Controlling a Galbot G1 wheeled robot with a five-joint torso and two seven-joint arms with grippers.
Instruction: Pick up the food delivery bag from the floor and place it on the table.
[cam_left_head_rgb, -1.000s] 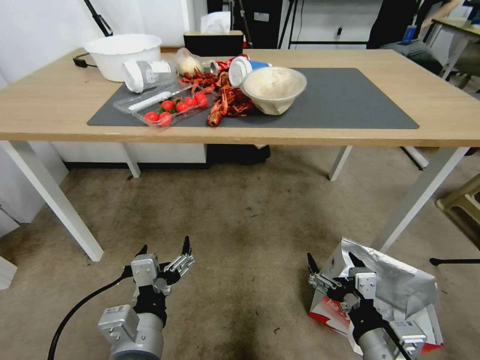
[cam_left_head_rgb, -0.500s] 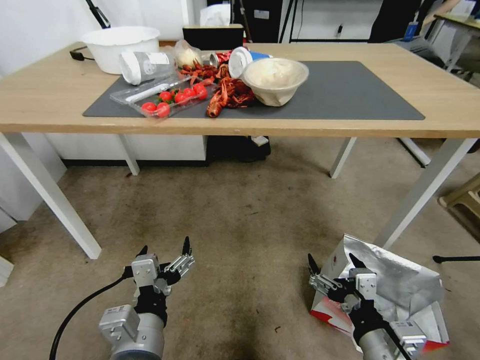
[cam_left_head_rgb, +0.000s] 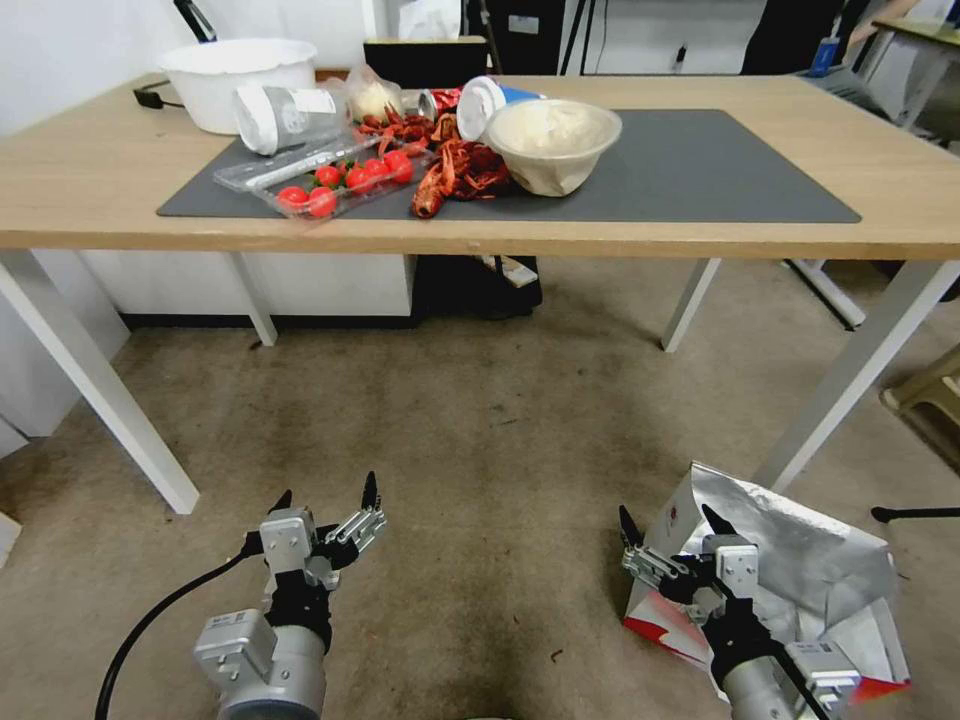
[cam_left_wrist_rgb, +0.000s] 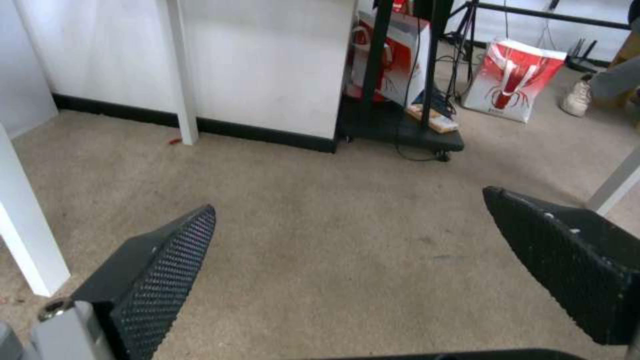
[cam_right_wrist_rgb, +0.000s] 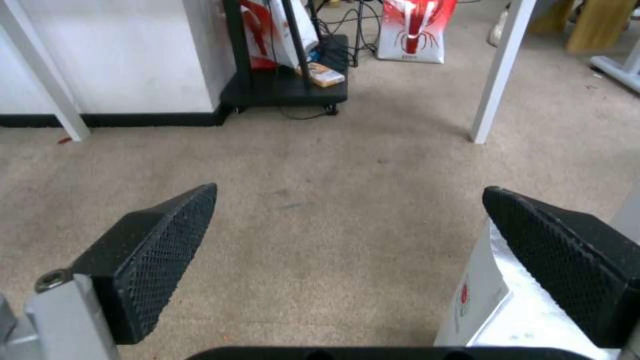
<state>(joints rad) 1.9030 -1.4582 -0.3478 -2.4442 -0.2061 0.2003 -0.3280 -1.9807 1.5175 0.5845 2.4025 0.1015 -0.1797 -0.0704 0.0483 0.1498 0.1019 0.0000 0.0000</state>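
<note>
Left gripper (cam_left_head_rgb: 325, 498) hangs low over bare carpet (cam_left_head_rgb: 480, 420), jaws wide, nothing between them; wrist view confirms, pads (cam_left_wrist_rgb: 170, 260) well apart w/ only carpet in the gap. It sits in front of the table's (cam_left_head_rgb: 90, 200) front-left leg (cam_left_head_rgb: 95, 385), well apart from it.

Tabletop, left to right: white bowl (cam_left_head_rgb: 238, 68) at back-left corner, off the grey mat (cam_left_head_rgb: 700, 170). From the mat's left end to just past its middle: tipped clear cup (cam_left_head_rgb: 280, 117), clear tray of tomatoes (cam_left_head_rgb: 335, 180) near the front edge, pile of red crawfish (cam_left_head_rgb: 450, 170), tipped blue cup w/ white lid (cam_left_head_rgb: 485, 103), beige bowl (cam_left_head_rgb: 553, 143) touching the crawfish pile. Right third of mat is bare.

Right gripper (cam_left_head_rgb: 668, 525) low to the floor, jaws wide, holding nothing. Delivery bag (cam_left_head_rgb: 800, 570) lies on the carpet by the table's front-right leg (cam_left_head_rgb: 850, 385), slumped over, foil lining facing up, red side at the bottom. Gripper is at the bag's left edge; in the right wrist view one finger (cam_right_wrist_rgb: 567, 260) is over the bag's (cam_right_wrist_rgb: 487, 300) white panel w/ small red logo, other finger over carpet. Can't tell if the finger touches the bag.
</note>
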